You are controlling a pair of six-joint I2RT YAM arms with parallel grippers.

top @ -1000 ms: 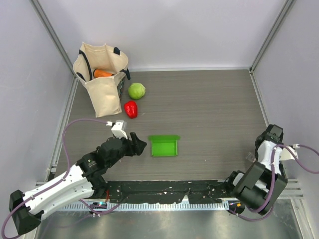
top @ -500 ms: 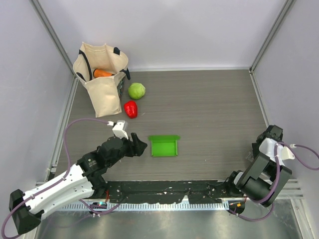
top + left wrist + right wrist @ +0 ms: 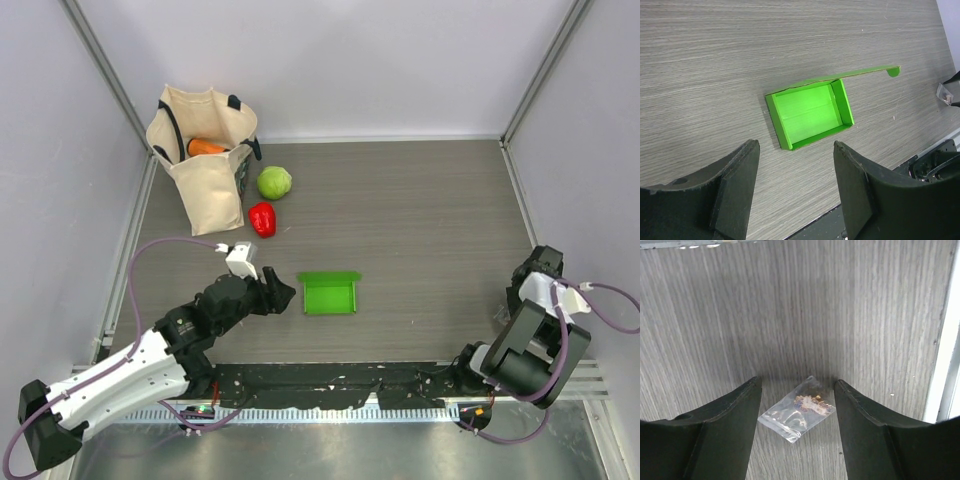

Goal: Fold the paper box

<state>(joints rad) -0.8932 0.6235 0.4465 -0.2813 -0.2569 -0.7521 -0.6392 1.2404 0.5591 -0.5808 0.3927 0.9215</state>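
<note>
The bright green paper box [image 3: 329, 293] sits folded into an open tray on the wood-grain table, with one long flap standing along its far side. In the left wrist view the paper box [image 3: 812, 112] lies just beyond my fingertips. My left gripper [image 3: 280, 291] is open and empty, a little to the box's left; its own view shows it [image 3: 796, 155] apart from the box. My right gripper [image 3: 512, 303] is open and empty at the table's right edge, far from the box; its own view shows it [image 3: 797, 390] over a small bag.
A cream tote bag [image 3: 203, 155] holding an orange item stands at the back left. A round pale-green vegetable [image 3: 274, 182] and a red pepper [image 3: 262, 218] lie beside it. A small clear plastic bag [image 3: 797, 415] lies between my right fingers. Grey walls enclose the table.
My right arm has shifted slightly at the table's right edge. The left arm and the box have not moved.
</note>
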